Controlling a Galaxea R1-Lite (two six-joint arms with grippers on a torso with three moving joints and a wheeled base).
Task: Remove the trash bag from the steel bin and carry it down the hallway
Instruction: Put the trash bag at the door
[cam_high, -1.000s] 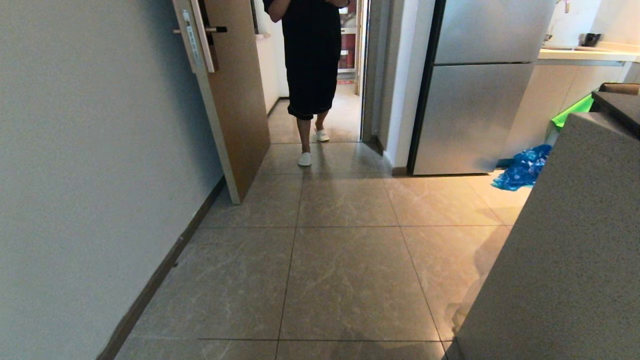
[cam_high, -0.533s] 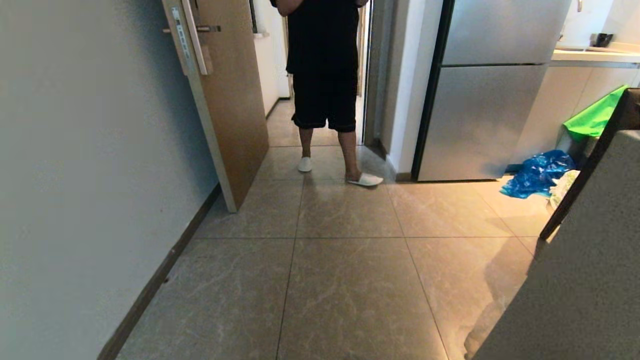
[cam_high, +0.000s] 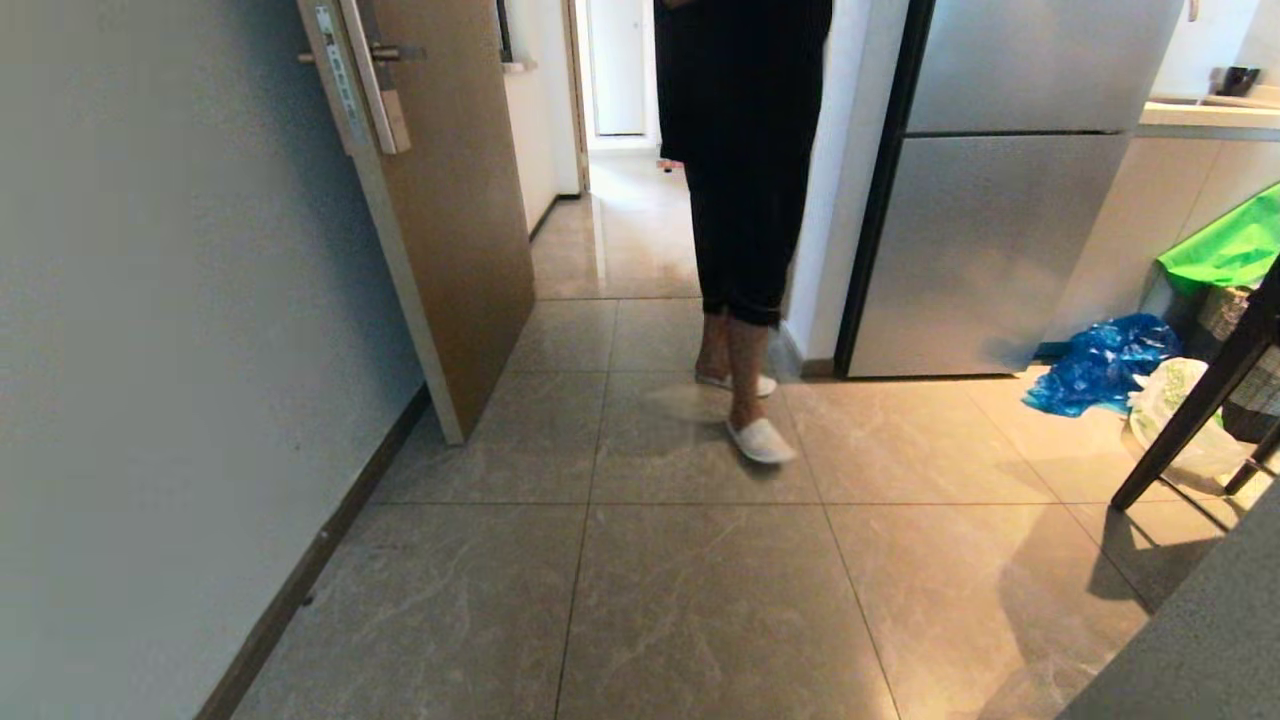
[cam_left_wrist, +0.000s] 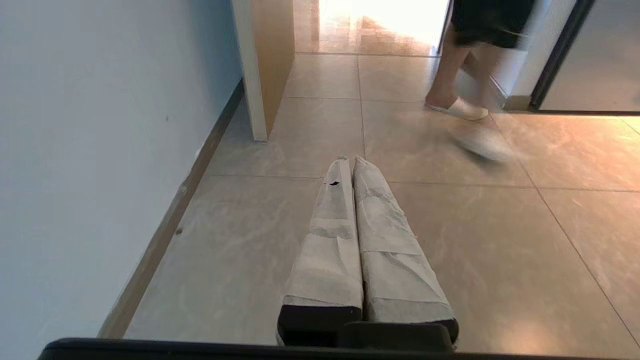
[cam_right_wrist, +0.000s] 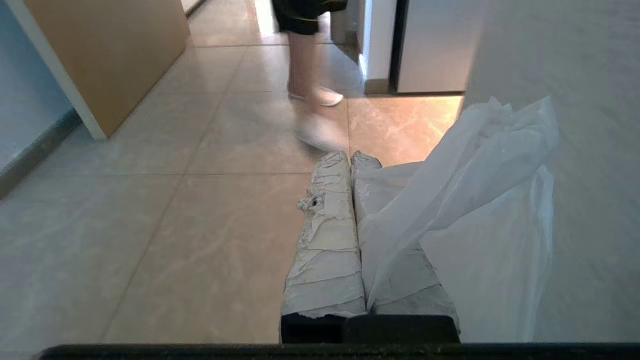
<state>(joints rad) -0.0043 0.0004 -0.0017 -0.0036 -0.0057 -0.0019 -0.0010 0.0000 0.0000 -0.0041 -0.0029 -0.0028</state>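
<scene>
Right tool pinching trash bag, hallway

The head camera looks down along the tiled floor; both wrist cameras sit low (facing forward), sharing the person ahead.

The left gripper, fingers pressed together, sits bottom centre over tiles; a person's feet blur upper right.
</scene>
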